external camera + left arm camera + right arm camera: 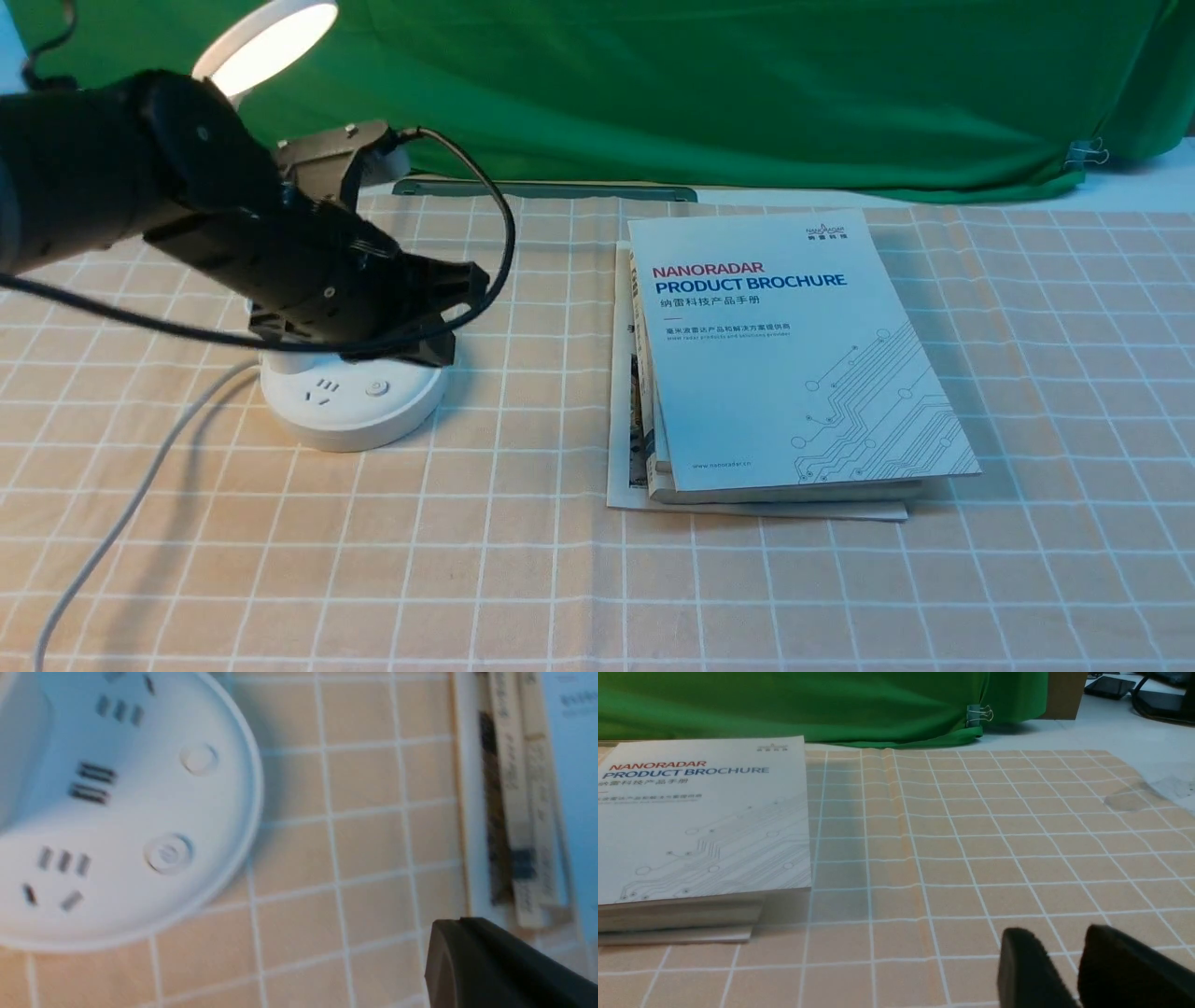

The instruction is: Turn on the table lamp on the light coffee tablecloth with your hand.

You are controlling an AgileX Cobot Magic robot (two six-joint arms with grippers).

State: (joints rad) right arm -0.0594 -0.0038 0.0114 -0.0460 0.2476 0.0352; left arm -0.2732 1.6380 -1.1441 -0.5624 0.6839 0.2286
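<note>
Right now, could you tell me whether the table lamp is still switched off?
No, the disc head of the table lamp is glowing bright white in the front view.

Tan tablecloth (523, 569) with white grid lines

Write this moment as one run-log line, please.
table lamp: lit | left gripper: above lamp base, off the buttons | right gripper: fingers slightly apart, empty | NANORADAR brochure: topmost on stack

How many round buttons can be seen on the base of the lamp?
2, both on the lamp base: one button beside a socket, the other nearer the base's far side. More may be hidden.
</note>
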